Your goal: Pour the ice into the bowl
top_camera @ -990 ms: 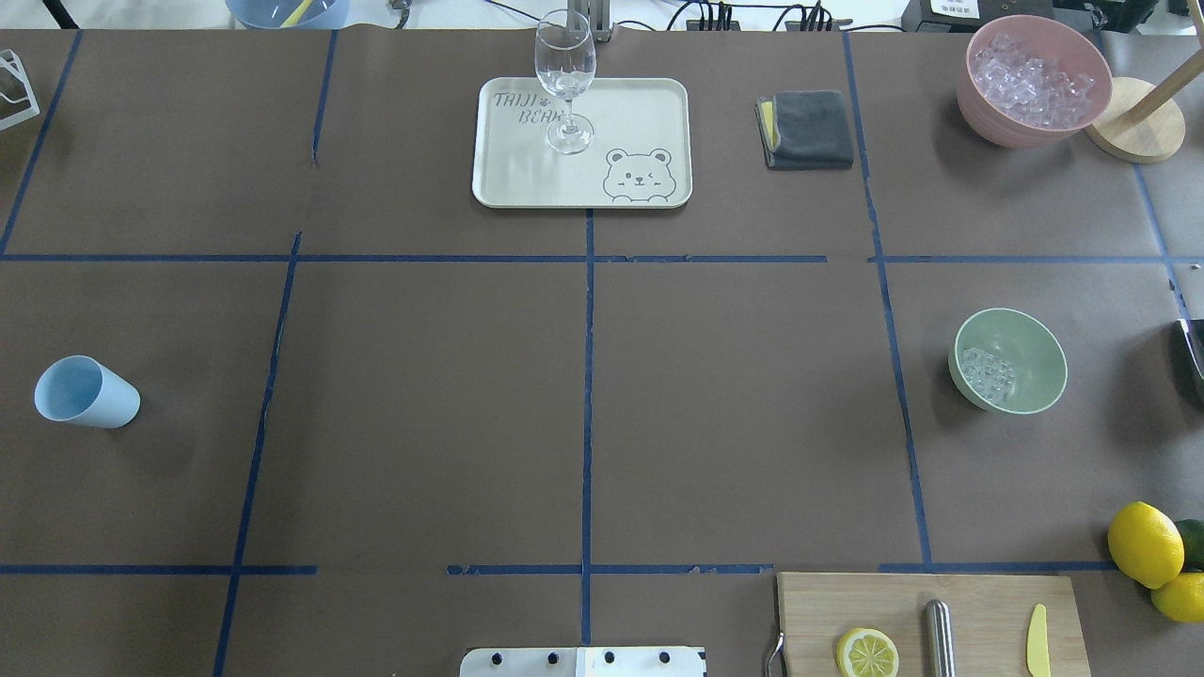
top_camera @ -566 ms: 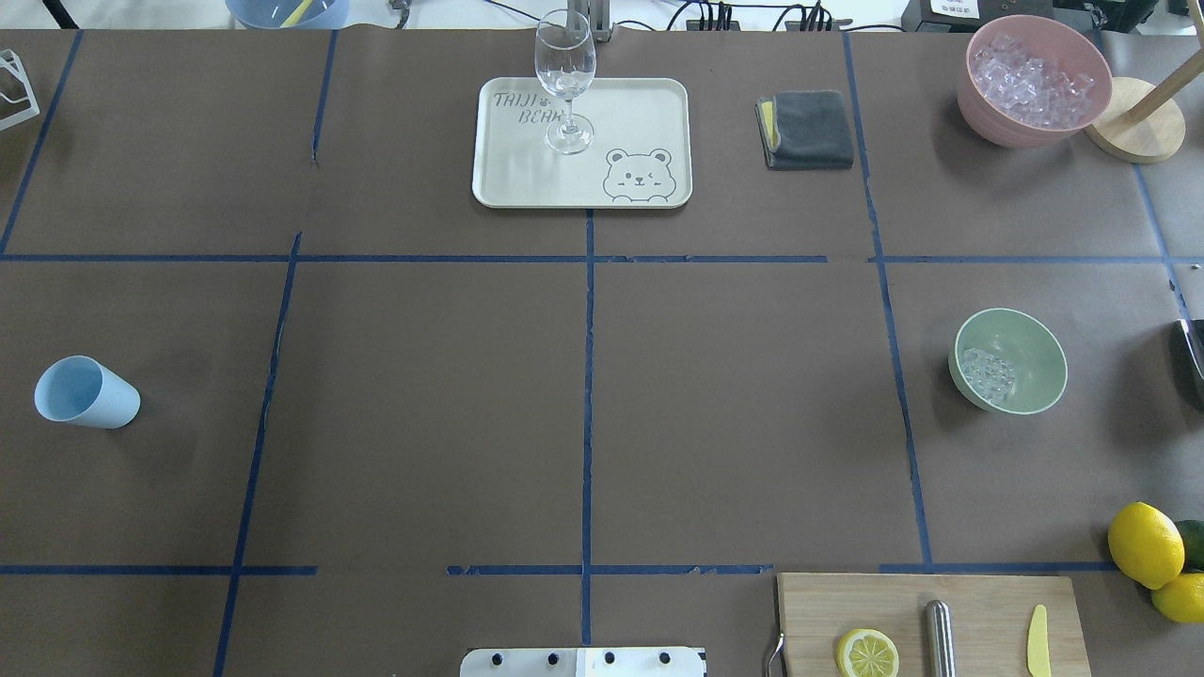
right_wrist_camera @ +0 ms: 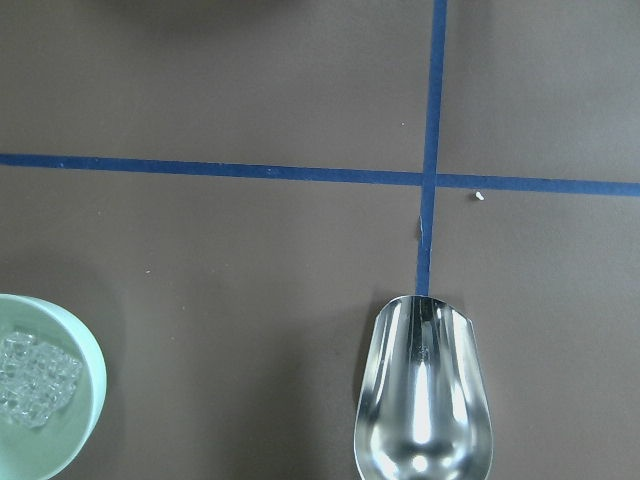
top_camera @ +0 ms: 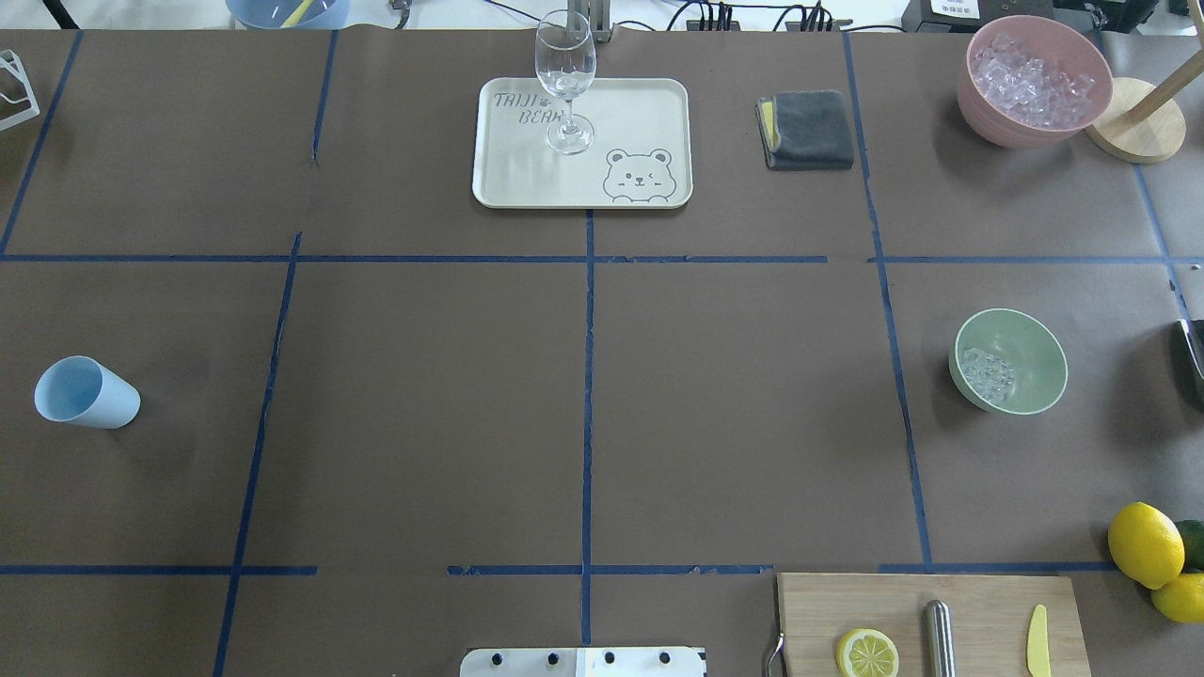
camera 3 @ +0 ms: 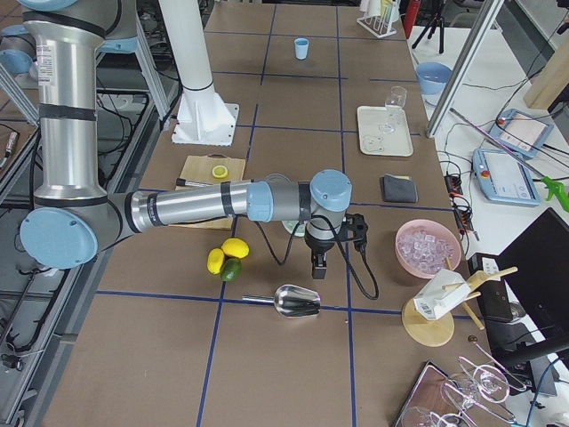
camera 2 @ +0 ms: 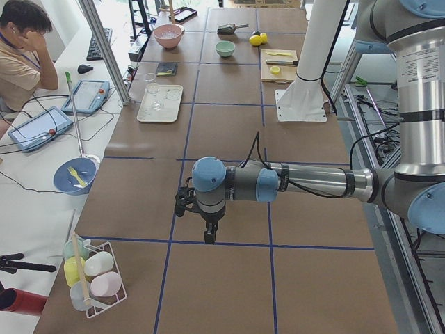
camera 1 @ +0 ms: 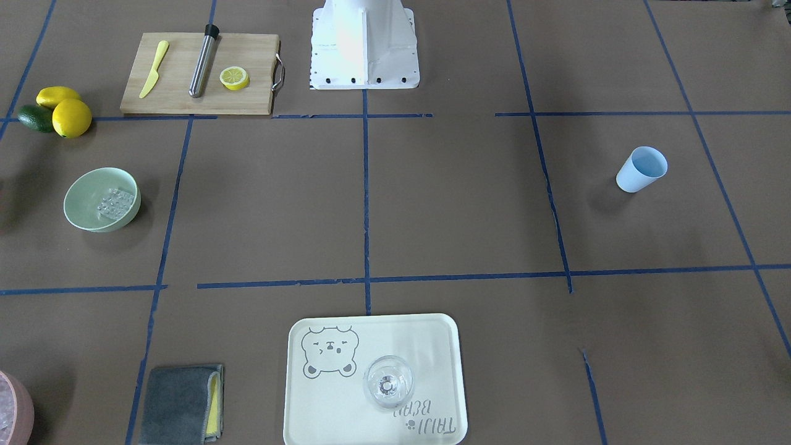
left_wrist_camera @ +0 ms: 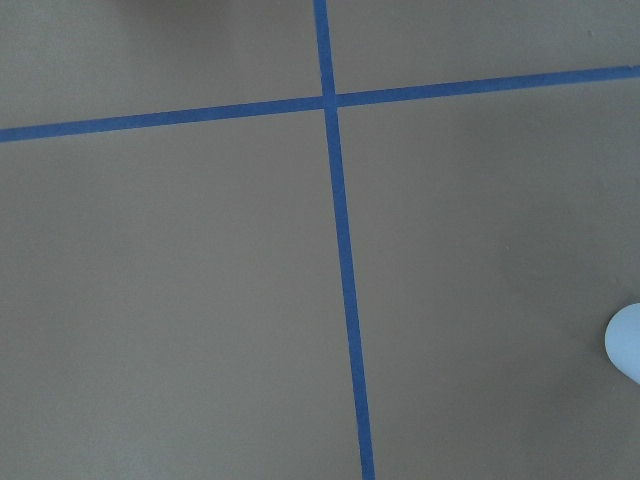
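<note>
The ice point(top_camera: 988, 374), a small heap of clear glassy cubes, sits inside the smooth matte mint-green bowl point(top_camera: 1039, 346), so the pour looks finished, with the shiny steel scoop point(right_wrist_camera: 424, 400) lying empty nearby, while I cannot tell whether the right gripper point(camera 3: 318, 269) or the left gripper point(camera 2: 207, 239) is parted or closed.

The only lettering I can read is "TAIJI BEAR", printed on the cream tray point(top_camera: 649, 113) beside its bear-face drawing point(top_camera: 637, 175); nothing else is legible.
</note>
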